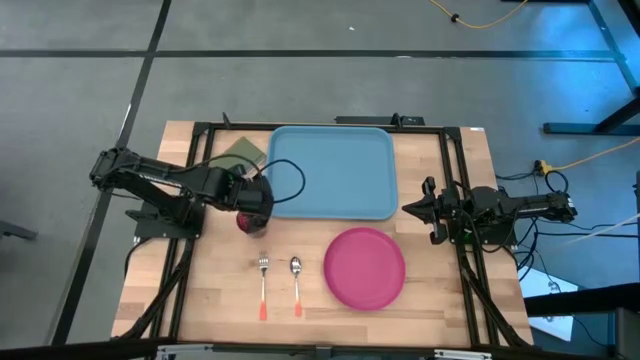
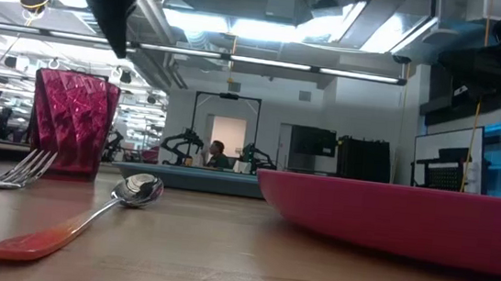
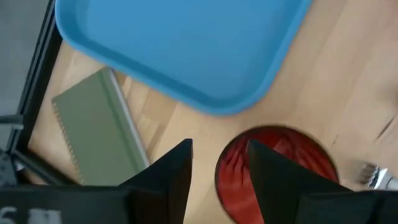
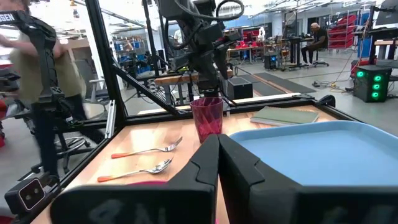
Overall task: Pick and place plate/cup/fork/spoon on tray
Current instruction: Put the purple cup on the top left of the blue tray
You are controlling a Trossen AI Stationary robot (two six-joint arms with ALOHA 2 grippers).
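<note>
The dark red cup [image 1: 250,222] stands upright on the wood, by the light blue tray's [image 1: 332,172] near left corner. My left gripper [image 1: 257,203] is open just above the cup. In the left wrist view one finger [image 3: 264,171] is over the cup's mouth [image 3: 280,168] and the other [image 3: 171,174] outside its wall. In the low view a finger [image 2: 111,7] ends above the cup's rim [image 2: 77,76]. The fork [image 1: 264,285] and spoon [image 1: 297,284] lie side by side near the front. The pink plate [image 1: 365,267] lies to their right. My right gripper [image 1: 405,209] is shut and empty at the tray's right edge.
An olive-green pad [image 1: 240,152] lies at the tray's far left corner. Black frame rails [image 1: 455,200] run along the table's left and right sides. A person stands beyond the table in the right wrist view [image 4: 37,56].
</note>
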